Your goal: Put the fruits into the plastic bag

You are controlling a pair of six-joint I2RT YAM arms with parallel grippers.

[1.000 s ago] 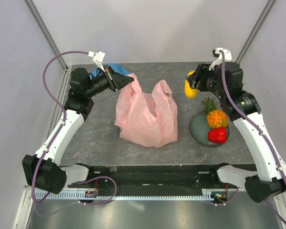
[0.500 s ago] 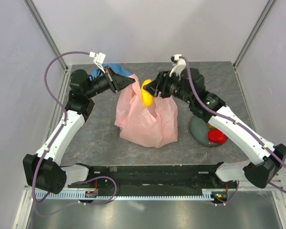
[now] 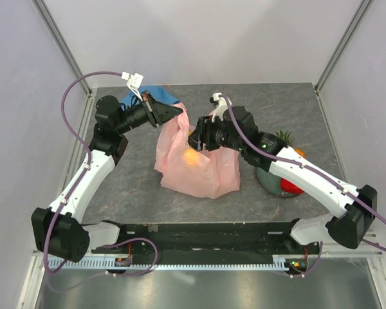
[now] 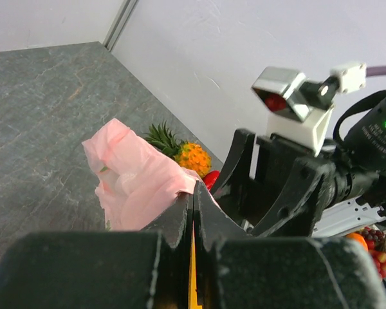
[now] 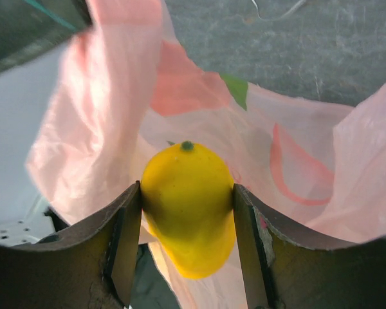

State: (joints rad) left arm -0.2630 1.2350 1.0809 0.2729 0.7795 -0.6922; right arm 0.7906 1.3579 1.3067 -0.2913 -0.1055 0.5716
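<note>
– Two grippers at work, we note. Why is the left gripper (image 4: pixel 193 198) up at the far left corner of the plastic bag (image 3: pixel 196 170)?
– We read it as the holder. Its fingers are pressed together on a fold of the bag's edge, lifting that side so the mouth stands open toward the right
– And the right gripper (image 5: pixel 187 193)?
– Clamped on a yellow mango (image 5: pixel 188 222), stem end pointing away from the wrist, with pink film behind it and on both sides. From above we see an orange-yellow glow through the film. We judge the mango is inside the mouth, carried above the bag's floor and not let go yet
– The other fruits?
– On the dark plate (image 3: pixel 265 175), right of the bag: a pineapple (image 4: pixel 192 156) with a green crown and a red fruit (image 3: pixel 292 189). The right arm lies across them in the top view, so we cannot tell if more sit there
– Anything else around?
– A blue cloth (image 3: pixel 153 94) at the far edge behind the left gripper, on the grey table (image 3: pixel 128 187)
– What stands in the way?
– The two grippers are close together at the mouth, and slack film hangs beside the right fingers. We judge it could catch on them when the arm backs out, and a tug there might pull the edge from the left pinch
</note>
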